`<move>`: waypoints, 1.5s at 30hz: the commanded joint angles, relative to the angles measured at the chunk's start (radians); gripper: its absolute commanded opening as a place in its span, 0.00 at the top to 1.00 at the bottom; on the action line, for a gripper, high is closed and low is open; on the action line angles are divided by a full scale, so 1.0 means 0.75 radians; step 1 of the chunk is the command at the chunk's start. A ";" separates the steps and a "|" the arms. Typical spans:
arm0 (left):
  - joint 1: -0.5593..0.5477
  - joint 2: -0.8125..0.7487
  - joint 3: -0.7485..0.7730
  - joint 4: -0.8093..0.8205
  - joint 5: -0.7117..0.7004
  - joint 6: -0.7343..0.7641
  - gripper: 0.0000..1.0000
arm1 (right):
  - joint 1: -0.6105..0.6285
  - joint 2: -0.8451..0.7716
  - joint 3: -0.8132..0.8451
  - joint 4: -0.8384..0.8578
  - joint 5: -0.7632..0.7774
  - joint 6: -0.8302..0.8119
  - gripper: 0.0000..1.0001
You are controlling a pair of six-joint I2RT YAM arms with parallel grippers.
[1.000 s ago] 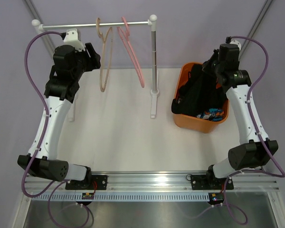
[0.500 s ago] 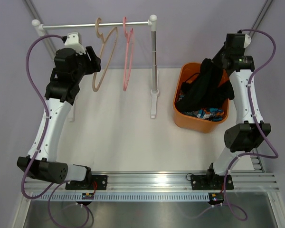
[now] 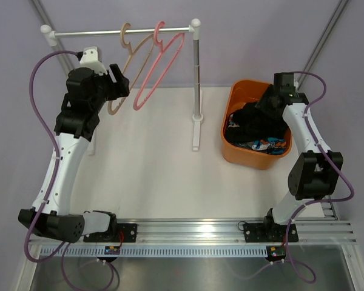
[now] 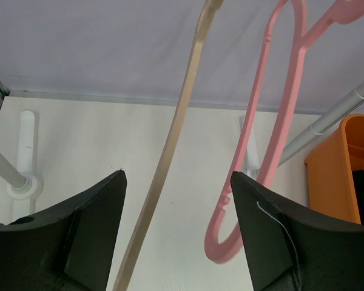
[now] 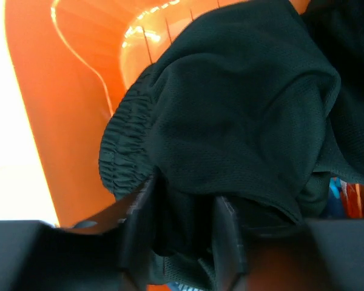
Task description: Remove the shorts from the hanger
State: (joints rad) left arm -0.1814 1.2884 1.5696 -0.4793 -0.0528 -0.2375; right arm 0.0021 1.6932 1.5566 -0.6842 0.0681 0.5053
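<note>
Left arm reared up beside the rail, left gripper (image 3: 118, 82) spread wide, tan hanger (image 4: 170, 151) dangling between its fingers, touching neither. Right arm folds down into the orange bin (image 3: 233, 103), right gripper (image 5: 185, 209) half-parted around the black shorts (image 5: 242, 103); whether it is pinching them, can't tell. Patterned shorts (image 3: 268, 144) lie underneath.

Matt black mesh shorts (image 5: 242, 109), glossy orange plastic bin (image 5: 54, 121)

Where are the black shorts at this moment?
In the top view the black shorts lie piled in the orange basket on the table's right side, over the patterned shorts, directly beneath the right gripper.
</note>
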 commanded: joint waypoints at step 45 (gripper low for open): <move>0.005 -0.566 -0.315 -0.132 0.050 -0.015 0.01 | 0.177 -0.387 0.007 0.024 0.127 -0.125 0.00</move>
State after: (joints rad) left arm -0.1814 0.9115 1.3609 -0.6022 -0.0296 -0.2367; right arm 0.1287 1.5475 1.6009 -0.7219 0.2325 0.4572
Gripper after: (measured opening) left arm 0.987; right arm 0.993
